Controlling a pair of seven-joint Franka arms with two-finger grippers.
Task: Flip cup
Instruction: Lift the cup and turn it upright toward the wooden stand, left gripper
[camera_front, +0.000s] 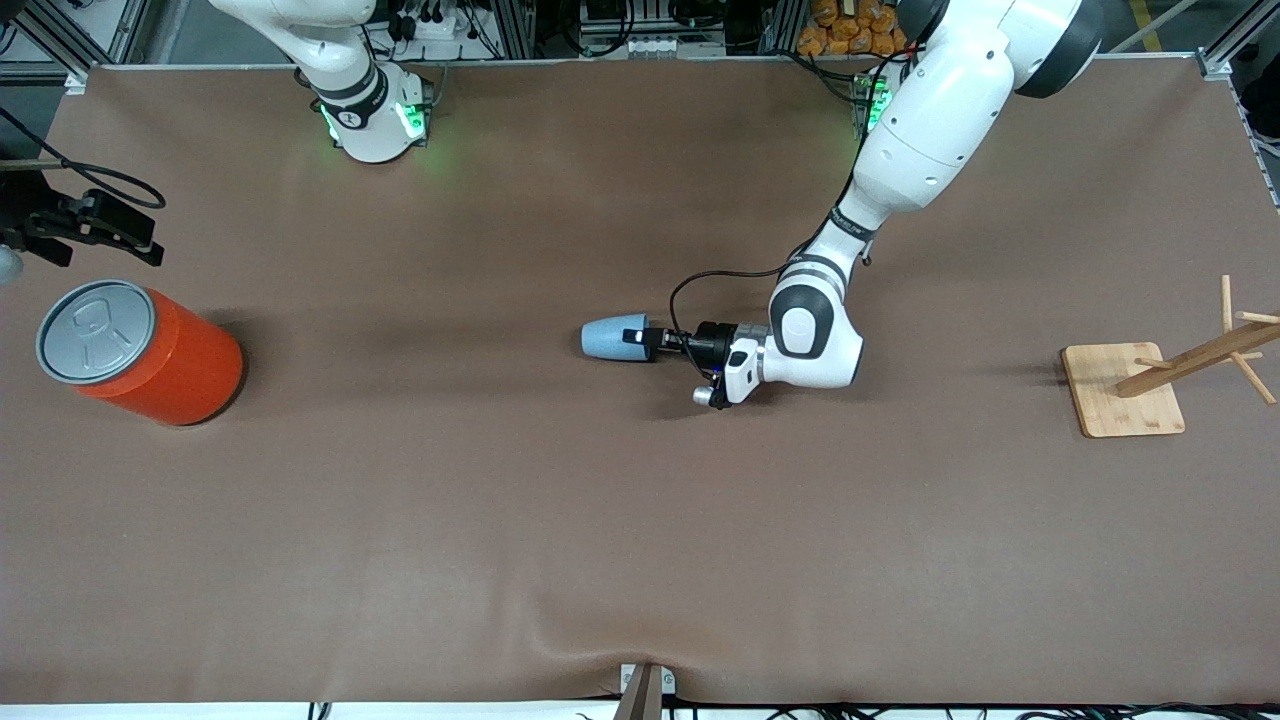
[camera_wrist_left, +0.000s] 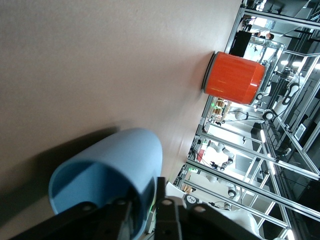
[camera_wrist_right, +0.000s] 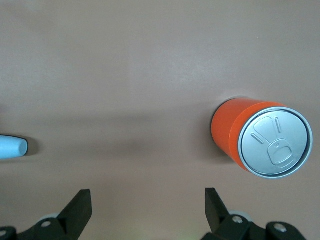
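Robotics lab workcell

Aluminium-profile frames (camera_wrist_left: 260, 150) ring a brown-covered table (camera_front: 500, 500); cabling and power strips (camera_front: 440, 25) line its edge by the arms' bases, and more white robot arms (camera_wrist_left: 220, 155) stand in neighbouring bays.

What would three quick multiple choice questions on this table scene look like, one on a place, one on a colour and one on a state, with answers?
1. Where does the orange can stand?
A. toward the right arm's end of the table
B. on the wooden stand
C. inside the cup

2. What colour is the cup?
A. red
B. light blue
C. green

3. How is the cup lying?
A. upright on its base
B. upside down on the can
C. on its side in the left tool

Answers: 1 A, it sits under the open right tool. 2 B, the left wrist view shows it. 3 C, fingers pinch its rim.
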